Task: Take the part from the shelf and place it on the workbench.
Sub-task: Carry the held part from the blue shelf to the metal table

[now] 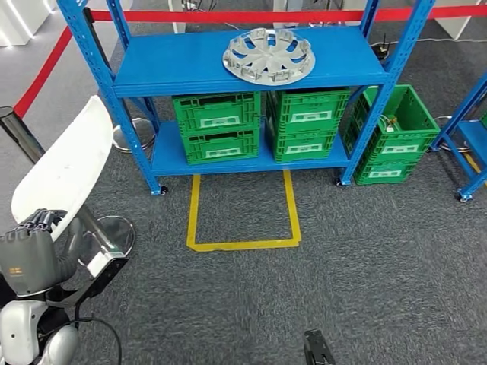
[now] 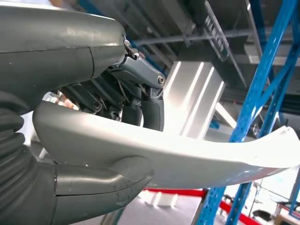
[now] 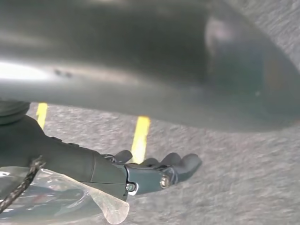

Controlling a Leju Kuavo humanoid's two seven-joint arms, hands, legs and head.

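Gripping a white curved part point(image 1: 66, 163), left hand point(image 1: 31, 247) sits low at left, thumb under, dark fingers point(image 2: 106, 101) over the top. Part tilts up toward the blue shelf point(image 1: 172, 61). Right hand point(image 3: 148, 171) hangs over carpet, fingers extended, nothing in them. Silver wheel cover point(image 1: 268, 55) lies on the top shelf; green crates point(image 1: 218, 125) below.
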